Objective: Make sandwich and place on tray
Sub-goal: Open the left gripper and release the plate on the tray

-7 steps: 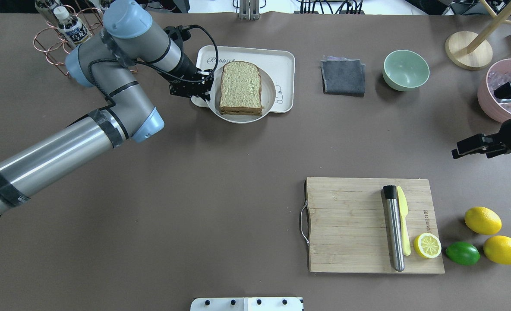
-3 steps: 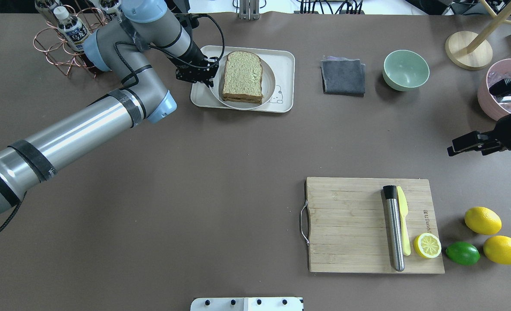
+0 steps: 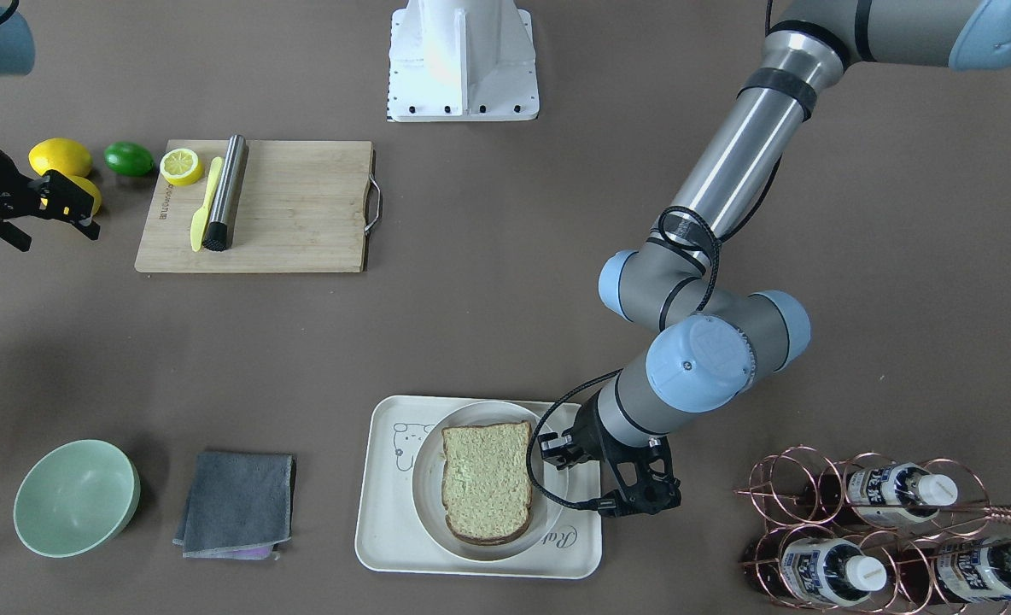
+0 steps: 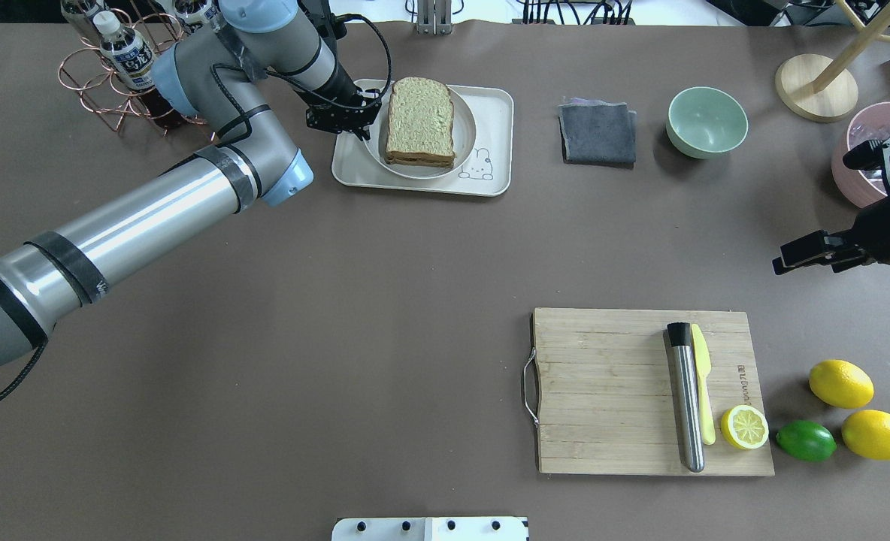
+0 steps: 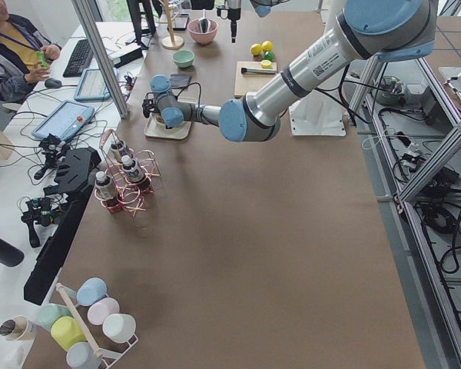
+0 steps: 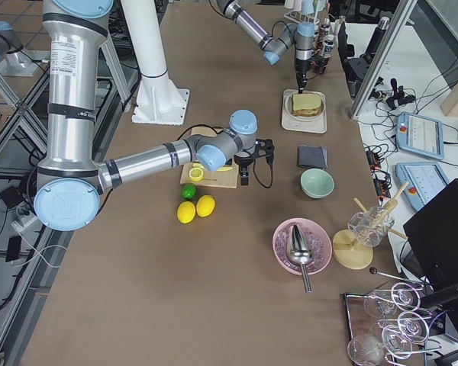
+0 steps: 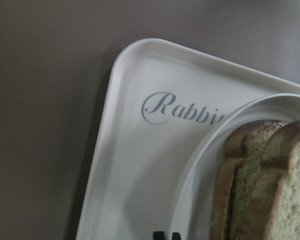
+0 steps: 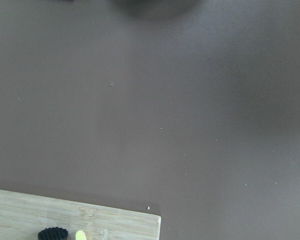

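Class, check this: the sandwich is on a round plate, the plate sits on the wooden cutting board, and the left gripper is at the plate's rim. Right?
One mistake: the plate sits on the tray, not the cutting board, as the overhead view shows. The sandwich on it and the left gripper at its rim are right.

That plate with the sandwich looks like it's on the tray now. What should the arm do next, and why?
Probably open the fingers of the left gripper and let go. The plate, carrying the sandwich, lies wholly within the rim of the tray, and the gripper pinches the plate's edge, so releasing seems all that is left.
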Robot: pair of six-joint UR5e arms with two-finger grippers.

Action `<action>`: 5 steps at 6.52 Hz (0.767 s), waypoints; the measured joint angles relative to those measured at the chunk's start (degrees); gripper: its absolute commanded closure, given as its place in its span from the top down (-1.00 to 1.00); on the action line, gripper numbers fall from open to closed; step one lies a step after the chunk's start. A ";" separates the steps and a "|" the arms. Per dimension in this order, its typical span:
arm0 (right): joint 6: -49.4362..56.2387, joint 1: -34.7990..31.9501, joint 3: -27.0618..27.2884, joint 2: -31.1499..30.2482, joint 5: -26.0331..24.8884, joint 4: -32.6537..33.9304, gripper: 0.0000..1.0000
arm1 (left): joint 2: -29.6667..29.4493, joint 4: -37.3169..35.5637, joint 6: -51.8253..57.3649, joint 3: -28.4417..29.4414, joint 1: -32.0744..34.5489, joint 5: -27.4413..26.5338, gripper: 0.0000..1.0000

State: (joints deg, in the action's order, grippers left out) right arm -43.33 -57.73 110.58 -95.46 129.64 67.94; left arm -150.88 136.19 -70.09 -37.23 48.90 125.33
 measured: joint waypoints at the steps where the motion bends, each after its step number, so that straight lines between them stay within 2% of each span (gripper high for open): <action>1: 0.00 0.22 -0.15 0.31 -0.02 0.03 1.00 | -0.14 0.14 -0.42 0.09 -0.06 -1.03 0.71; 2: 0.00 0.35 -0.31 0.62 -0.06 0.04 1.00 | -0.26 0.27 -0.76 0.11 -0.14 -1.59 0.94; 4: 0.00 0.49 -0.55 1.40 -0.11 0.25 1.00 | -0.60 1.00 -2.79 -0.32 -0.26 -1.85 0.94; 5: 0.00 0.55 -0.70 1.75 -0.13 0.37 1.00 | 0.15 0.93 -3.68 -2.35 -0.28 -1.76 0.94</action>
State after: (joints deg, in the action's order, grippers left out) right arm -43.33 -57.19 109.88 -93.71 129.51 68.31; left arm -150.73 137.12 -73.78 -39.58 48.62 123.57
